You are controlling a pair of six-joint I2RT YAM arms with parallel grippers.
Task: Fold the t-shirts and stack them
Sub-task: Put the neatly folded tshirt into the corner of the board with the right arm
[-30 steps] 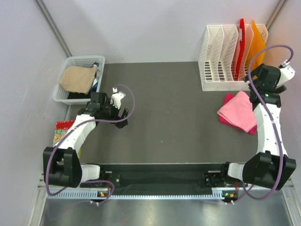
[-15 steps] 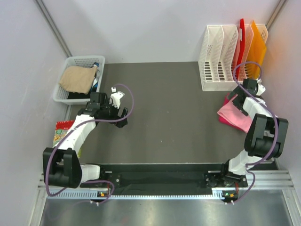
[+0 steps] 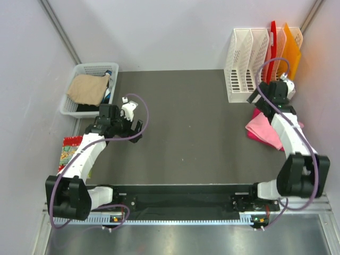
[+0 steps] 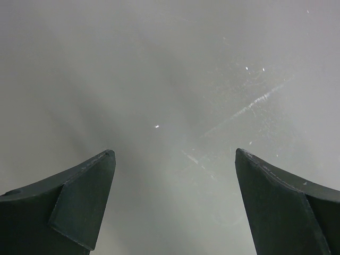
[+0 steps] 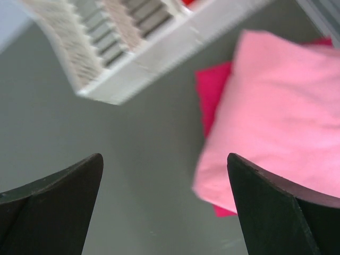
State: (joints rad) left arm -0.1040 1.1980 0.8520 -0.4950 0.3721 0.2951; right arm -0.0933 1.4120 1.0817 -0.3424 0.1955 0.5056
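Note:
The t-shirts lie folded in a stack at the mat's right edge: the salmon-pink one [image 3: 264, 128] [image 5: 276, 106] on top of the magenta one [image 3: 258, 113] [image 5: 210, 95], whose edges stick out. My right gripper [image 3: 255, 98] [image 5: 164, 202] hovers open just beyond the stack's far left corner, by the file rack, with nothing between its fingers. Over the bare mat on the left side, my left gripper [image 3: 136, 132] [image 4: 175, 202] is open and empty.
A white file rack [image 3: 249, 64] [image 5: 133, 58] holding a red folder [image 3: 272, 45] and an orange folder [image 3: 291, 48] stands at the back right. A white basket [image 3: 79, 69] with tan cloth sits back left. A red-edged patterned piece [image 3: 68, 151] lies left of the mat.
The right arm has swung its wrist from the far right edge leftward across the shirt stack to the rack's front corner. The left gripper has shifted slightly back. Both stayed open.

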